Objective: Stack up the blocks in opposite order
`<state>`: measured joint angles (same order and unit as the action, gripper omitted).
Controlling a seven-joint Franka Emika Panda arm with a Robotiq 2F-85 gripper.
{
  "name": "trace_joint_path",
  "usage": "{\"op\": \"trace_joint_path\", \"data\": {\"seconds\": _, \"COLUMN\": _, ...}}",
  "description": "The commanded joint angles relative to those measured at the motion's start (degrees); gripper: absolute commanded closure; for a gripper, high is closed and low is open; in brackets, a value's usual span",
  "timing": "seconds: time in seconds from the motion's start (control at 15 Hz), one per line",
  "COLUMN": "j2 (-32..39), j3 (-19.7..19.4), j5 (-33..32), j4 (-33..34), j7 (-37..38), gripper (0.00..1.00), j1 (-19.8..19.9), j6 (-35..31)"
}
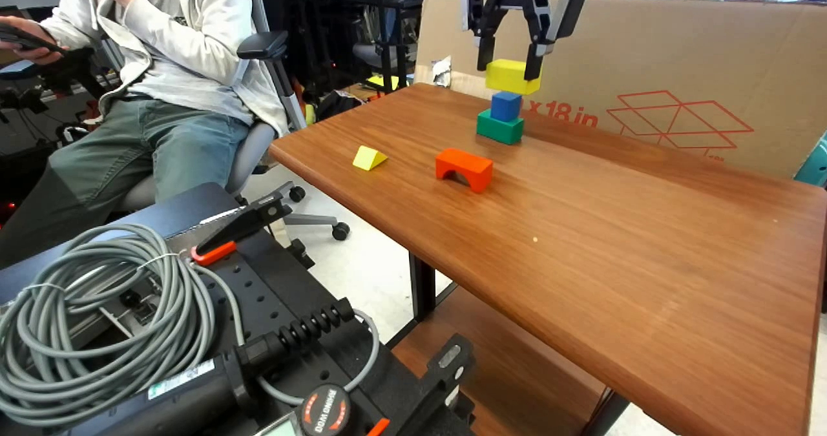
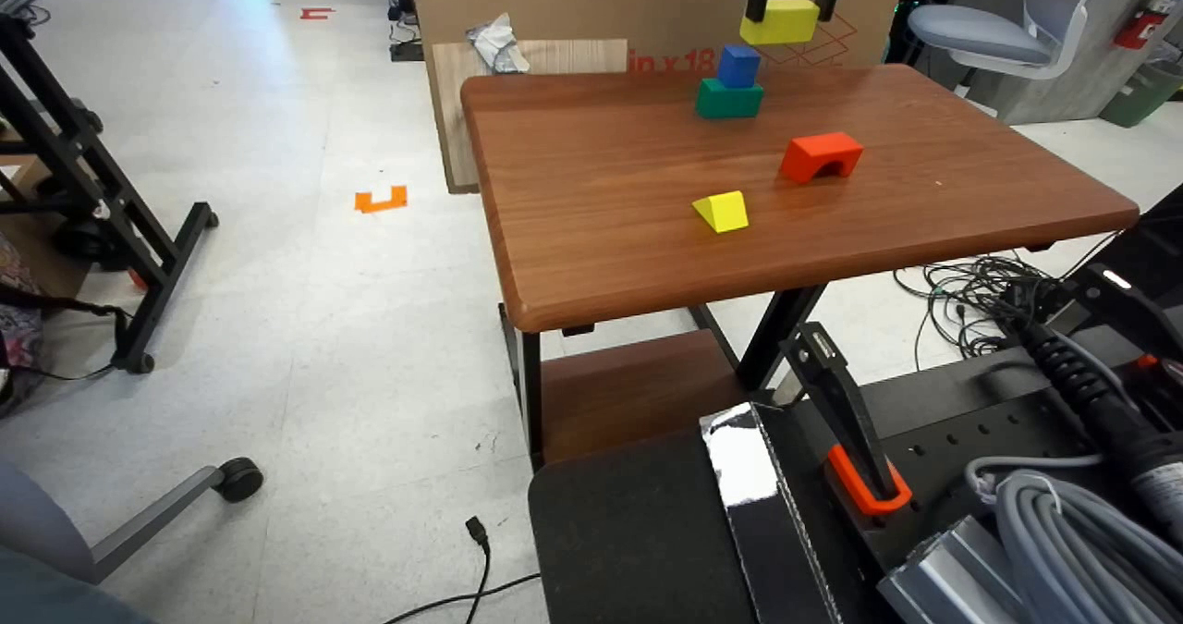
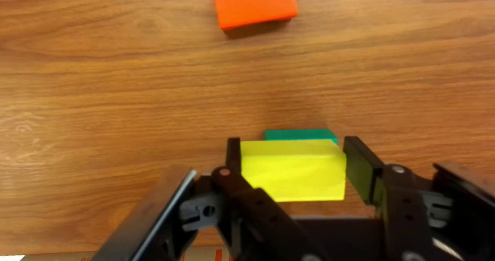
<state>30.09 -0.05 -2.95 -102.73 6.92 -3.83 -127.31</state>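
Note:
My gripper (image 1: 508,72) is shut on a yellow rectangular block (image 1: 515,77), one finger at each end. The yellow block (image 2: 779,22) is held level just above a blue cube (image 1: 506,106); I cannot tell whether they touch. In an exterior view the yellow block sits off to the right of the blue cube (image 2: 738,67). The blue cube stands on a green block (image 1: 499,128) on the table. In the wrist view the yellow block (image 3: 296,172) hides the blue cube and most of the green block (image 3: 300,133). A red-orange arch block (image 1: 464,167) stands apart.
A small yellow wedge (image 1: 369,157) lies on the wooden table (image 1: 581,249), nearer that table's edge than the arch block (image 2: 821,157). A cardboard sheet (image 1: 698,55) stands behind the table. A person (image 1: 174,55) sits beside it. A cart (image 1: 258,307) with coiled cable is in front.

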Motion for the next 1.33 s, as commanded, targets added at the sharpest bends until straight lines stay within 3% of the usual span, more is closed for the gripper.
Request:
{"op": "trace_joint_path", "data": {"seconds": 0.0, "j2": -7.5, "j3": -0.6, "j5": -1.6, "j4": -9.3, "j7": -1.3, "gripper": 0.59, "j1": 0.3, "j6": -0.8}}
{"op": "trace_joint_path", "data": {"seconds": 0.73, "j2": -13.1, "j3": -0.4, "j5": -1.5, "j4": -23.2, "j7": -4.3, "gripper": 0.59, "j1": 1.8, "j6": -8.0}}
{"op": "trace_joint_path", "data": {"seconds": 1.27, "j2": -10.6, "j3": -0.3, "j5": -0.6, "j4": -23.6, "j7": -4.9, "gripper": 0.59, "j1": 2.1, "j6": -11.4}}
